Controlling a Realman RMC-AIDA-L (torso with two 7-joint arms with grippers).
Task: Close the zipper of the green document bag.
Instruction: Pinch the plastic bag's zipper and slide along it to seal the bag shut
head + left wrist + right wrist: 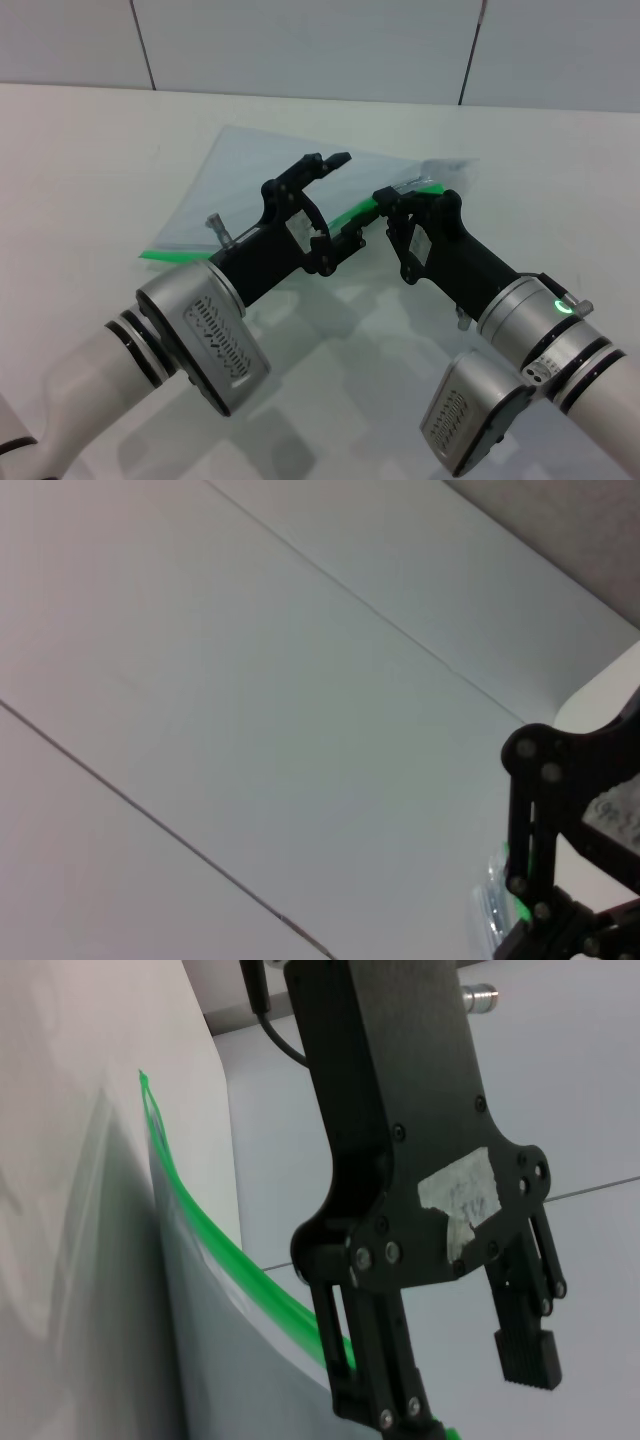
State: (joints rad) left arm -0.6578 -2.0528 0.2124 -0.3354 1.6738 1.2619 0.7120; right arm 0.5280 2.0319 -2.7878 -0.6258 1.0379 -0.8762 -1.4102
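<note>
One green document bag [255,185] lies on the white worktop [90,170] with its near edge lifted toward the right, and the two arms meeting over its near long edge cover much of it. The zipper [175,253] shows only in pieces in the head view: a green stretch by the near-left corner, and a short raised stretch between the two grippers. The slider cannot be made out in any view.

The left gripper [338,200] sits over the middle of the zipper edge with its jaws spread; one finger points up and away above the bag, the other reaches low toward the green strip, where contact is unclear. The right gripper [392,205] meets the strip at the bag's right end, and its jaws are pinching the strip.

The right wrist view adds what the head view hides: the strip curves up off the worktop, and the left gripper's lower finger [375,1370] lies against it. The left wrist view shows mostly wall panels, with part of the right gripper at the picture's edge.
</note>
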